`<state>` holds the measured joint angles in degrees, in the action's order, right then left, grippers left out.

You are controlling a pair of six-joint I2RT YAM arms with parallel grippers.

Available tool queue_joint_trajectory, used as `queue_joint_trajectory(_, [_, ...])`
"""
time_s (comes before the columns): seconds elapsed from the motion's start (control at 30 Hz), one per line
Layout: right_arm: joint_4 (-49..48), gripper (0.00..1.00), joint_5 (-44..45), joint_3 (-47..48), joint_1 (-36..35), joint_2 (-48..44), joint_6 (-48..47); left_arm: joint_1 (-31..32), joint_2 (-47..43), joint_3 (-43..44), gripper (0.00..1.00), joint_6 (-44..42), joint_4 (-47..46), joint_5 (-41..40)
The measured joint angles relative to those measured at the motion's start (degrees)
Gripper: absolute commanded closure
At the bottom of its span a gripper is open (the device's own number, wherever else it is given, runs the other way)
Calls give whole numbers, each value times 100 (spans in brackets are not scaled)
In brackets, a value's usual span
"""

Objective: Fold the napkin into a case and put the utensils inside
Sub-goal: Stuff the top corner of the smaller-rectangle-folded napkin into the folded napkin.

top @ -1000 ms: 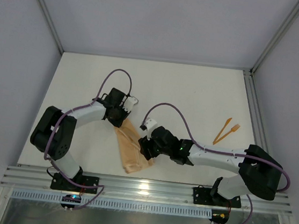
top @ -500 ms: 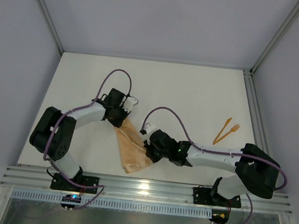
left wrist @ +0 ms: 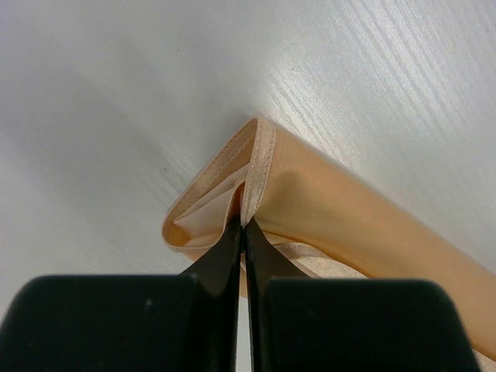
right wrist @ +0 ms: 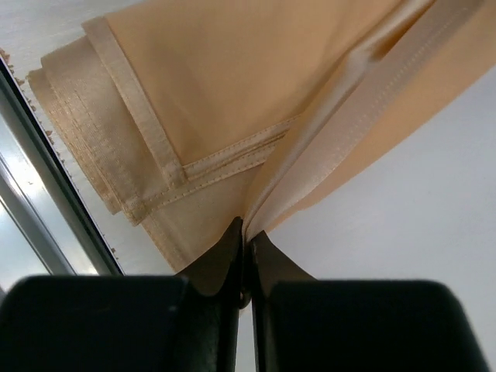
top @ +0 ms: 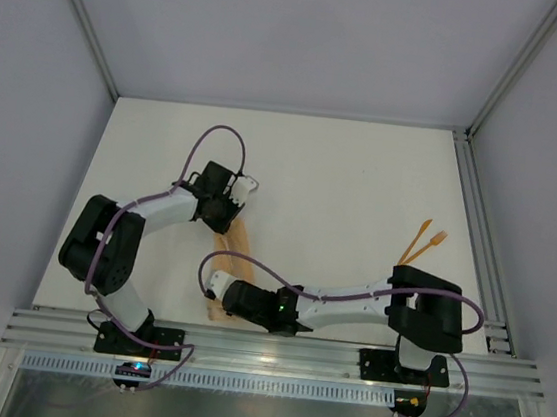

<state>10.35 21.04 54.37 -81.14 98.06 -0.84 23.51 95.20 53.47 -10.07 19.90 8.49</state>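
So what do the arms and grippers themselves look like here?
Both the left arm and right arm have white links between bulky black joint housings, each trailed by a looping purple cable. The right shows a small green light. The left gripper and right gripper have flat black tapering fingers.

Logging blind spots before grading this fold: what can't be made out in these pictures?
- Top view: the right arm covers the near end of the napkin, so the fold's shape is unclear.
- Top view: the utensils are too small to show fine detail; wrist views miss them.
- Wrist views: the left gripper, the right gripper and frame edges cut off most of the napkin.
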Motion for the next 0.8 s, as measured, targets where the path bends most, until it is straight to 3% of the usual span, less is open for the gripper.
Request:
queue_joint_trajectory(0.1, [28, 82, 46, 173, -111, 295, -376, -35, 35, 28, 100, 0, -17, 37])
queue_joint_trajectory(0.27, [81, 56, -42, 302, -164, 380, -691, -96, 87, 63, 100, -2, -98, 118])
queue_joint_trajectory(0.37, [52, 46, -264, 282, -120, 278, -693, -125, 96, 63, 100, -39, -131, 179])
queue_joint_trajectory(0.47, [15, 42, -787, 48, 140, -306, -588, -144, 94, 63, 100, -105, -136, 254])
queue_joint_trajectory(0.6, [-881, 42, -1832, -568, 970, -1593, -328, -157, 94, 63, 100, -181, -127, 334])
queue_joint_trajectory(0.67, [-1541, 50, -2326, -841, 1541, -2039, -157, -157, 92, 63, 100, -219, -125, 343])
queue_joint_trajectory(0.7, [-1840, 58, -2498, -890, 1794, -2083, -74, -157, 90, 63, 100, -236, -122, 343])
queue_joint_trajectory(0.8, [-2660, 66, -2848, -890, 2218, -1646, 122, -157, 79, 63, 100, -264, -111, 345])
